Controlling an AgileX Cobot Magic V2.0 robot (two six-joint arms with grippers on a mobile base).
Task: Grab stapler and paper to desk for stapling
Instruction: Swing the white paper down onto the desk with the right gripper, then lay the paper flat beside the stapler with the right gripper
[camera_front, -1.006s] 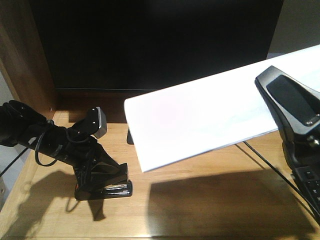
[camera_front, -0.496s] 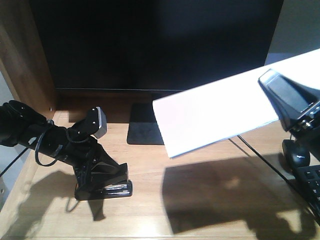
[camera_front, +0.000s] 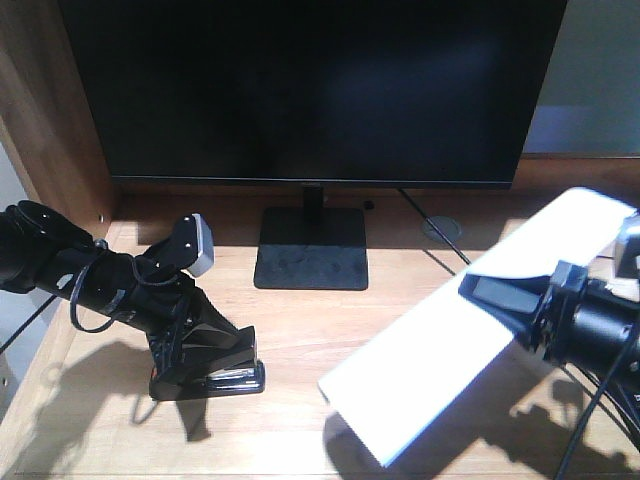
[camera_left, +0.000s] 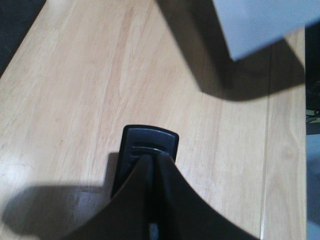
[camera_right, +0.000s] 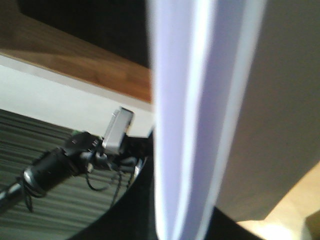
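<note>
The fingers (camera_front: 215, 345) of the left gripper (camera_front: 205, 365) are pressed together on the black stapler (camera_front: 228, 380), which stands on the desk (camera_front: 330, 330) near its left edge. This side has not moved in the last second. The change is on the other side. The right gripper (camera_front: 520, 305), with its fingers clamped on the middle of the paper's long side, has carried the sheets down from in front of the monitor (camera_front: 310, 90) to low over the front right part of the desk. The paper now slopes downward toward the front edge, and its lowest corner almost meets its own shadow; I cannot tell if it already touches the wood. So, in my judgement, the stapler is already delivered and the paper is nearly laid down. What remains is to flatten the sheets and let them go.
</note>
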